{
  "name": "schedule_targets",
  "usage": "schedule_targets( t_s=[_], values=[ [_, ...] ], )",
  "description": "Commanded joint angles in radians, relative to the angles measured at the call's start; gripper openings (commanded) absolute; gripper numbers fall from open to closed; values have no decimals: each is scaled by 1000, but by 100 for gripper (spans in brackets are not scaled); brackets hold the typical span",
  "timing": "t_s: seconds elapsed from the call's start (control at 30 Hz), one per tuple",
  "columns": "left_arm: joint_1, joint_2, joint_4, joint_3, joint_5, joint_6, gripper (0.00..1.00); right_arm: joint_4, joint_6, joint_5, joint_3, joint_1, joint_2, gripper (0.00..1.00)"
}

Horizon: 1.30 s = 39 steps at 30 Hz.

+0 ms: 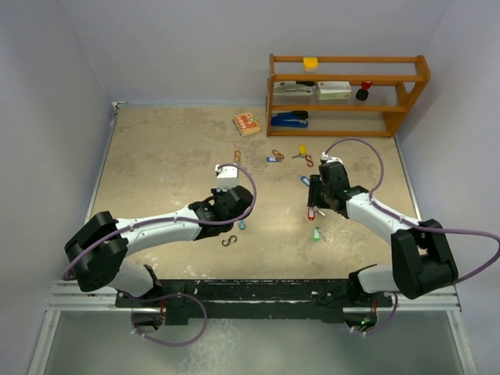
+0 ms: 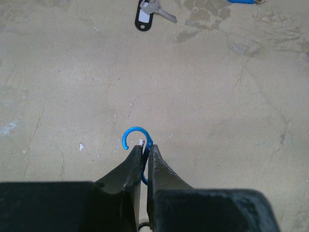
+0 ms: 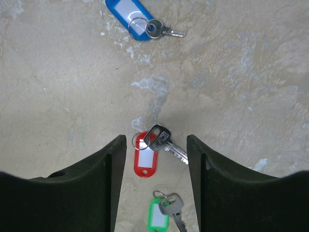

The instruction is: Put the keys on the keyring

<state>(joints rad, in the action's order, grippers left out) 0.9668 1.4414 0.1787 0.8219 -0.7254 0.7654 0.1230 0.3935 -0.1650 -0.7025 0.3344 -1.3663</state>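
Left claw point(image 2: 146, 147) clamps the blue clip point(image 2: 133, 131); right claw point(image 3: 157, 141) stands open astride the red key point(image 3: 145, 162), flat on the desk point(image 3: 72, 72). Closing could skid the key away or catch only its tag.

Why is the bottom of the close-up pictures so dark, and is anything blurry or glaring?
Left wrist view: the left gripper's fingers sit near the lens, dark, yet the blue hook and table are sharp. Right wrist view: the right gripper's fingers equally dark; the red-tagged key is crisp, its metal mildly shiny. Top view: soft even light, faint shadows, no glare.
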Motion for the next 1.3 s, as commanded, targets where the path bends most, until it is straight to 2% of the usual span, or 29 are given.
schedule_targets(
  t_s=[0.0,0.37,0.6,0.8,1.27],
  values=[
    [-5,-10,-39,-4,-1,-6,0,69,61,24,9,-2,51,57],
    [-5,-25,-46,-26,-1,-3,0,38,106,92,75,-3,80,65],
    [-7,-36,-48,-37,-4,-3,0,5,133,163,107,-3,89,66],
    [-8,-36,-52,-41,-5,-2,0,-42,131,229,119,-3,42,66],
    [-33,-50,-53,-57,5,-10,0,-206,154,270,64,0,-126,65]
  ],
)
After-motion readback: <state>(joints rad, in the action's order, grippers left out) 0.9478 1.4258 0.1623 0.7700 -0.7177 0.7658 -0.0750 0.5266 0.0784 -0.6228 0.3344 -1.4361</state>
